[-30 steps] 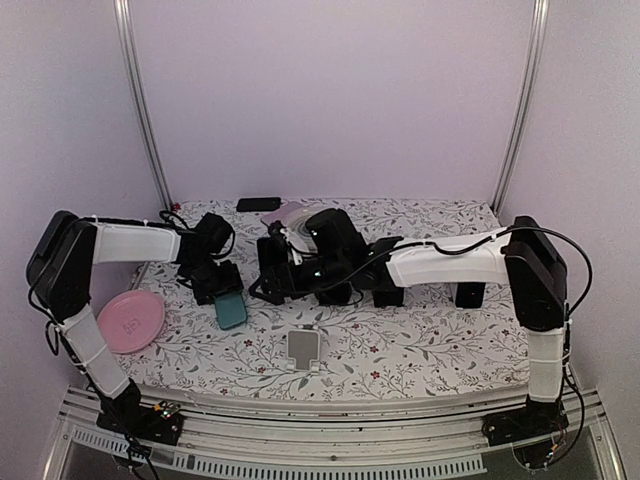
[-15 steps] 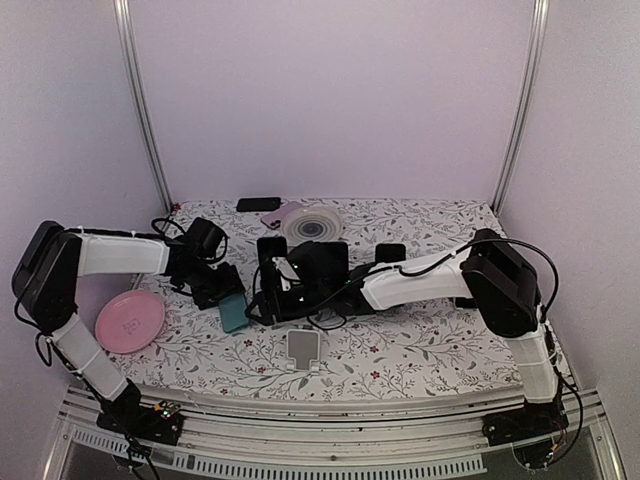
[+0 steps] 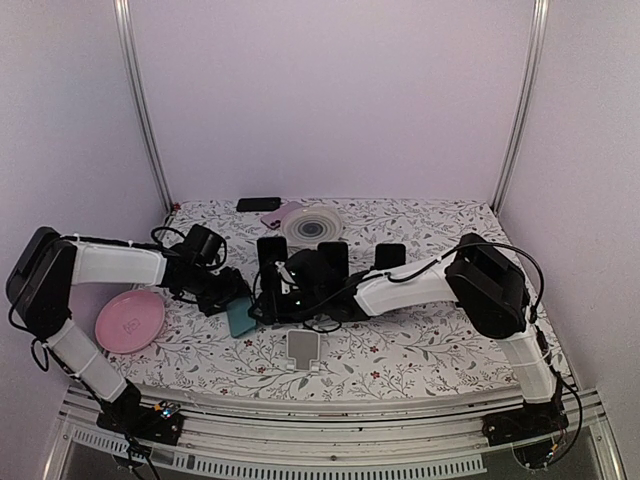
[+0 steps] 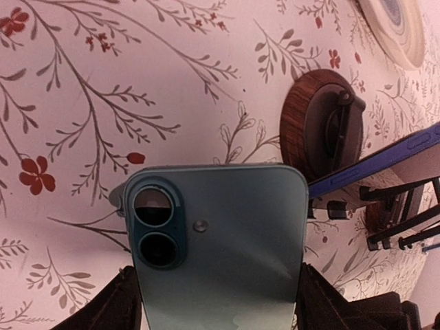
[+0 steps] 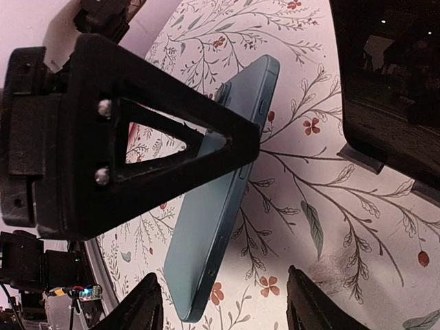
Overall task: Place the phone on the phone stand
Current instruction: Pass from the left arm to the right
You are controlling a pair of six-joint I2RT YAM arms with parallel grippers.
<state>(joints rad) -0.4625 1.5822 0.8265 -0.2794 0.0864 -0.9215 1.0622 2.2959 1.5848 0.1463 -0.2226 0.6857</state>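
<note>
Floral cloth [image 3: 420, 345]; smooth rectangular teal phone [image 4: 216, 234] tight in left gripper [image 4: 218, 299], right gripper [image 5: 227, 306] apart.

The phone [image 4: 216, 247] has a smooth satin teal back. Its two camera lenses are glossy dark glass in shiny rings, and its edge band has a soft metallic sheen. At its 1 o'clock, the round base [image 4: 320, 124] shows dark, matt wood grain. The bench [image 4: 82, 89] wears a smooth, matt floral-printed sheet; cloth or vinyl, I cannot tell. The left gripper [image 4: 218, 306] is matt black plastic, and two bright metal screw heads sit in its triangular finger [image 5: 172, 103]. At the bench's 9 o'clock, the pink plate [image 3: 130, 320] looks like smooth, slightly glossy plastic.
</note>
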